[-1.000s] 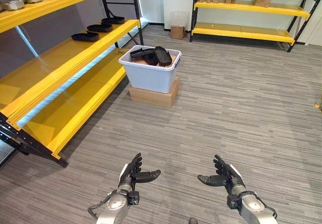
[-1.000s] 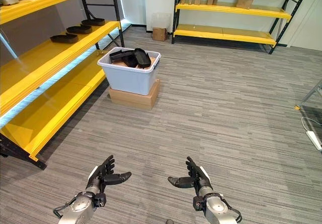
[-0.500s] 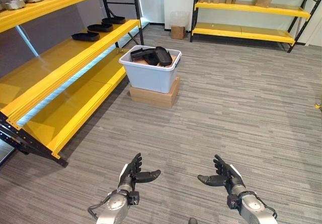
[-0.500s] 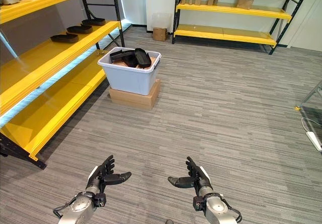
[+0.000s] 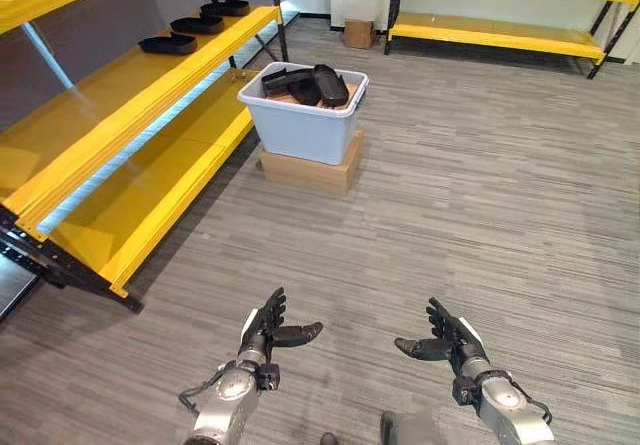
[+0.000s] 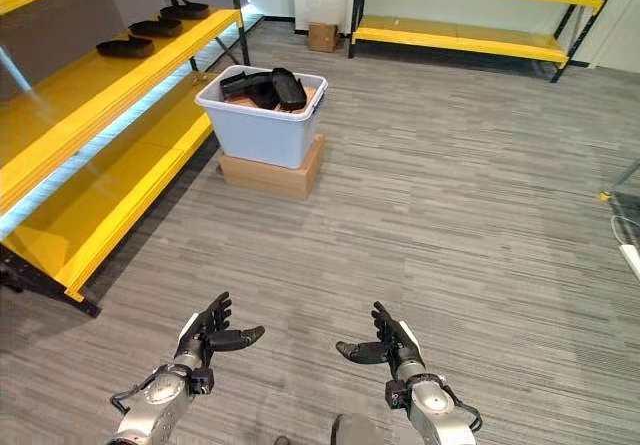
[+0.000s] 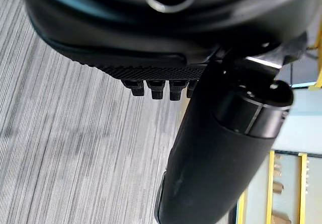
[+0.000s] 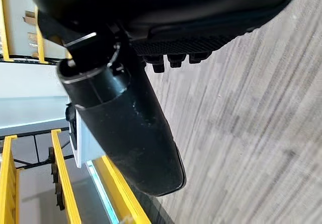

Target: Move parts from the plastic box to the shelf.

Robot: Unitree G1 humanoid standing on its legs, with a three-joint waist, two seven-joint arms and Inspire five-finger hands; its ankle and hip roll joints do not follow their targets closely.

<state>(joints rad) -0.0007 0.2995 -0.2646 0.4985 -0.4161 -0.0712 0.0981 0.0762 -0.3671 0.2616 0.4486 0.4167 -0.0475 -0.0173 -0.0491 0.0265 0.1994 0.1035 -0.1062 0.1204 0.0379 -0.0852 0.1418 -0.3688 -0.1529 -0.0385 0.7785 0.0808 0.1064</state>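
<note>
Tilting down and nearer since a moment ago, the view brings the plastic box (image 5: 303,115) of parts (image 5: 308,84) at upper centre closer, left hand (image 5: 263,334) and right hand (image 5: 446,339) spread, empty.

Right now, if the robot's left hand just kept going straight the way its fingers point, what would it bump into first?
Probably nothing soon. The left hand is open, fingers aimed forward over bare grey carpet. Far ahead in roughly that line stands the white plastic box of black parts on its cardboard box, though depth is hard to judge.

Black parts (image 5: 305,83) lie heaped in the white plastic box (image 5: 303,125), poking above its rim. The box stands just beside the yellow shelf (image 5: 130,95), where three more black parts (image 5: 168,43) sit in a row.
</note>
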